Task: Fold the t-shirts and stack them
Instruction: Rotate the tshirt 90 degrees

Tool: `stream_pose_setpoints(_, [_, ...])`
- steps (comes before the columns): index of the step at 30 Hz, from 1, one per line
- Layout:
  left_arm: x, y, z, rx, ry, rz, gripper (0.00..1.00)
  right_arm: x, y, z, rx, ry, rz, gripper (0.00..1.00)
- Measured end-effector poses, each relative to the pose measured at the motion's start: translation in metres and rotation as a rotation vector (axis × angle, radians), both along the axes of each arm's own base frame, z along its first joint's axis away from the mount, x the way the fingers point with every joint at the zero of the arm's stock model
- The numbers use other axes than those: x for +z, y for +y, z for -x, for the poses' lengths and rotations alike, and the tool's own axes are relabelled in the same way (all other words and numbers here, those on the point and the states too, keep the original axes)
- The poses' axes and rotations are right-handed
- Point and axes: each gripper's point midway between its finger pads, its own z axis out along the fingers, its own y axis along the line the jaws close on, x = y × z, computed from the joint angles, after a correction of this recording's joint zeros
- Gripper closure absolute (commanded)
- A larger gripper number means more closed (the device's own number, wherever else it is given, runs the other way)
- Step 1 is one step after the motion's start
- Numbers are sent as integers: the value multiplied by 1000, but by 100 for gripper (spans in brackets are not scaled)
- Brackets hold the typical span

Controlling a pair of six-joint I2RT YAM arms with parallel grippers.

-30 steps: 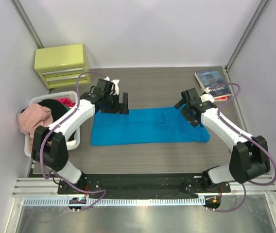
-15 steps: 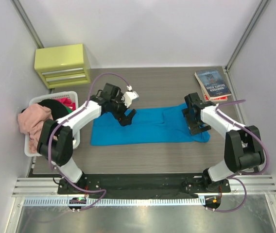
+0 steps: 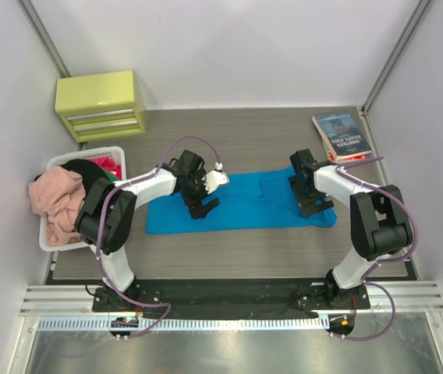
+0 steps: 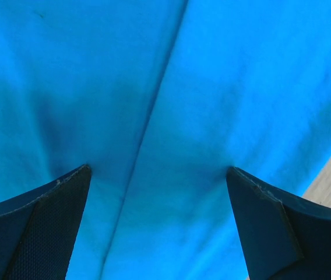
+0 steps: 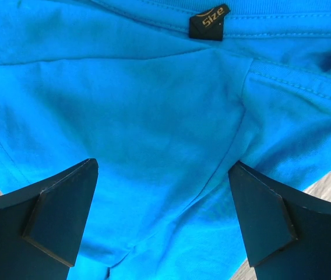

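Note:
A turquoise-blue t-shirt (image 3: 241,202) lies folded in a long strip across the table's middle. My left gripper (image 3: 198,204) is open, its fingertips pressed down on the shirt's left part; the left wrist view shows blue cloth (image 4: 154,116) with a fold line between the spread fingers. My right gripper (image 3: 313,204) is open and pressed on the shirt's right end near the collar; the right wrist view shows cloth (image 5: 154,116) and a black size tag (image 5: 209,22). A pink shirt (image 3: 54,196) hangs over the basket, with black and red shirts (image 3: 97,167) inside it.
A white laundry basket (image 3: 118,222) stands at the left edge. A yellow-green drawer box (image 3: 101,105) sits at the back left. Dark-blue books (image 3: 342,134) lie at the back right. Bare wood table (image 3: 237,249) shows in front of the shirt.
Both grippers have come down from the shirt's far edge onto the cloth. The left moved right and toward the near side; the right moved slightly left and lower.

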Motion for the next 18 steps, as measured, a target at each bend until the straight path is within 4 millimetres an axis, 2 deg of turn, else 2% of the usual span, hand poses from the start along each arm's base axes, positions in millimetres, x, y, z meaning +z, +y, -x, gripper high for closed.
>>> stream_pose_setpoints(3, [-2,-2,-6,11,-13,-3,0,-1,0,-3,13,3,11,0])
stream_pose_setpoints(9, [-3,-5,-6,57,-8,-18,0,-3,0,-9,67,38,37,0])
stream_pose_setpoints(14, [-4,-8,-6,198,19,-71,0,-6,0,-19,133,78,74,0])
stream_pose_setpoints(18, [-5,-19,2,349,57,-95,0,-8,0,-38,201,111,119,0])
